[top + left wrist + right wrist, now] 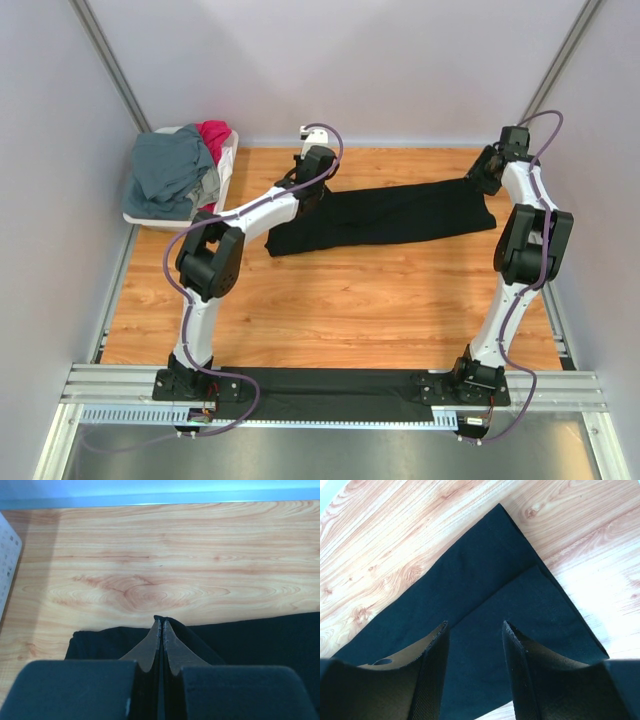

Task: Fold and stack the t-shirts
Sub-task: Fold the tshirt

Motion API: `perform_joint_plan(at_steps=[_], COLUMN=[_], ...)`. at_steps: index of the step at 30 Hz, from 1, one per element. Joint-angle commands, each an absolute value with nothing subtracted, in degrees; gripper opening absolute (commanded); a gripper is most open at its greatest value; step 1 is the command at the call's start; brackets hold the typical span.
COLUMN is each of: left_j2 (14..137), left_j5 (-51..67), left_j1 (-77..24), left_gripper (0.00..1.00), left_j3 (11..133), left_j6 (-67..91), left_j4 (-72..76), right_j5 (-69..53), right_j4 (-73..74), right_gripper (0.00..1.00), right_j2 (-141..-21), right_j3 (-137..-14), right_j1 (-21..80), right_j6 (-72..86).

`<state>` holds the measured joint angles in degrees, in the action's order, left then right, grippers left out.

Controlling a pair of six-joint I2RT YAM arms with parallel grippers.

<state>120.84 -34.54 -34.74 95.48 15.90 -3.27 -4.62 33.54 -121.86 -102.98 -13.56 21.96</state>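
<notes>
In the white plastic basket (150, 219) at the worktop's (350, 300) far-left corner we see the slate grey-blue t-shirt (170, 172) heaped beside the magenta-red t-shirt (213, 133). The black t-shirt (400, 213) lies as a long folded strip across the far worktop. The left gripper (160, 621) is pressed closed at its left end (whether it pinches cloth we cannot tell), and the right gripper (475, 626) stands part open over its right end.

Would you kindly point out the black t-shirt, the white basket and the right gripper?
black t-shirt (400, 215), top external view, middle of the cloth.
white basket (229, 163), top external view, its right rim.
right gripper (475, 625), right wrist view, midway between its open fingertips.
</notes>
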Motion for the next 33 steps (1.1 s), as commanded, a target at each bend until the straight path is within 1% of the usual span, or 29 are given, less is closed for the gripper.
perform_joint_plan(at_steps=[1,17,18,20,22,25,27,31,33], left_j2=[121.73,123.31,123.40,122.88,122.17,119.63,116.22,109.35,104.78], left_j5=[-34.45,-35.33,-35.59,-36.73,-37.44,-36.48,-34.02,-31.03,-29.19], left_j1=[-34.89,-34.72,-34.72,-34.72,-34.72,-34.72,-34.72,-34.63,-34.63], left_gripper=[0.00,0.00,0.01,0.37,0.68,0.81,0.85,0.87,0.87], left_j3=[97.74,94.31,94.48,94.92,95.62,97.29,98.00,97.39,94.23], left_j6=[14.32,19.33,20.29,20.83,21.18,21.18,21.70,26.18,30.57], left_j4=[-0.35,0.53,0.18,-2.37,-4.47,-8.42,-10.89,-21.51,-24.86], right_j5=[-5.10,-7.91,-8.52,-10.10,-14.14,-18.72,-18.02,-19.33,-23.44], right_j4=[32.43,34.01,33.93,33.58,32.00,29.45,29.09,27.51,25.68], right_gripper=[0.49,0.49,0.49,0.49,0.50,0.50,0.50,0.51,0.51], right_j2=[-123.22,-125.77,-125.60,-125.25,-124.19,-122.09,-120.59,-115.93,-114.00], right_j3=[-103.53,-105.20,-105.21,-105.12,-104.42,-103.36,-102.84,-101.17,-99.67], right_j1=[-13.27,-13.18,-13.18,-13.18,-12.75,-10.82,-7.93,-2.74,-0.27], right_j6=[20.92,20.57,20.57,20.13,19.51,15.83,11.89,7.04,6.07])
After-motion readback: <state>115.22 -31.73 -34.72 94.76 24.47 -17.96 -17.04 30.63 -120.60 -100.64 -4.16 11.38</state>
